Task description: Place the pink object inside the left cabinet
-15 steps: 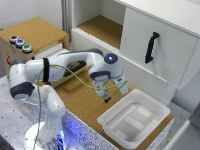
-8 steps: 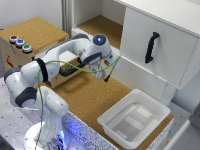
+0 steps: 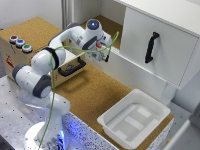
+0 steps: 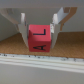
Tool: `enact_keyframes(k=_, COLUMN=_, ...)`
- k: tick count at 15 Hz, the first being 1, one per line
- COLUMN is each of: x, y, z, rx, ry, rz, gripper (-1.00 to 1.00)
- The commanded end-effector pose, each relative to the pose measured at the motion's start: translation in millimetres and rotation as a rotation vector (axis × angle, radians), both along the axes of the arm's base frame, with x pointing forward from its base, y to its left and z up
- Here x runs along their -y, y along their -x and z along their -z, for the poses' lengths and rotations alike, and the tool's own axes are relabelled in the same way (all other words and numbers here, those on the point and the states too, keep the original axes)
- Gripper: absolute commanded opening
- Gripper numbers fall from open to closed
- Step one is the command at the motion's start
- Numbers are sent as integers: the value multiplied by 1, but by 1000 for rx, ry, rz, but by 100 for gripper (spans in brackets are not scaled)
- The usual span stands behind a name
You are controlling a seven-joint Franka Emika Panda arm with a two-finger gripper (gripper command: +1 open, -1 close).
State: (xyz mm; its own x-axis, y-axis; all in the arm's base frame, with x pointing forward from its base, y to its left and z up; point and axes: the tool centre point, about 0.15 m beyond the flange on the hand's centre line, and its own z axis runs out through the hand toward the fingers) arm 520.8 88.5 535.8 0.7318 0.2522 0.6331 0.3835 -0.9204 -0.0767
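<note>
- Cabinet (image 3: 111,24): open, cork-floored compartment at 12 o'clock in the exterior view; white door with black handle (image 3: 151,47) at 2 o'clock.
- Pincer (image 3: 103,50): just in front of the cabinet's edge, clamped on the cube.
- Cube (image 4: 40,38): pinkish-red, lettered, squeezed between both fingers (image 4: 23,30), off the cork.

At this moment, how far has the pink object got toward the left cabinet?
Done: the pink object is picked up, clamped in the gripper. In hand: the gripper holds it at the open front of the left cabinet, above the sill. Left: carry it inside, set it on the cork floor, release.
</note>
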Motion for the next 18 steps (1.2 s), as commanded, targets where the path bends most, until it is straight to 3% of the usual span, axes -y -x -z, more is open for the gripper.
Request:
enact_keyframes(k=1, x=-55, y=-99, z=0, rx=-169, ry=-22, rz=-58, gripper=-100)
enact_keyframes(k=6, x=-87, y=-129, z=27, rx=-287, ry=10, rz=20, gripper=-100)
enact_keyframes(k=8, x=-99, y=-133, z=32, rx=-309, ry=29, rz=44, gripper=-100)
enact_keyframes(k=11, x=-109, y=-133, z=39, rx=-312, ry=68, rz=95, gripper=-100)
enact_keyframes(k=14, x=-114, y=-136, z=45, rx=-300, ry=49, rz=156, gripper=-100)
enact_keyframes(k=18, x=-126, y=-144, z=62, rx=-271, ry=93, rz=246, gripper=-100)
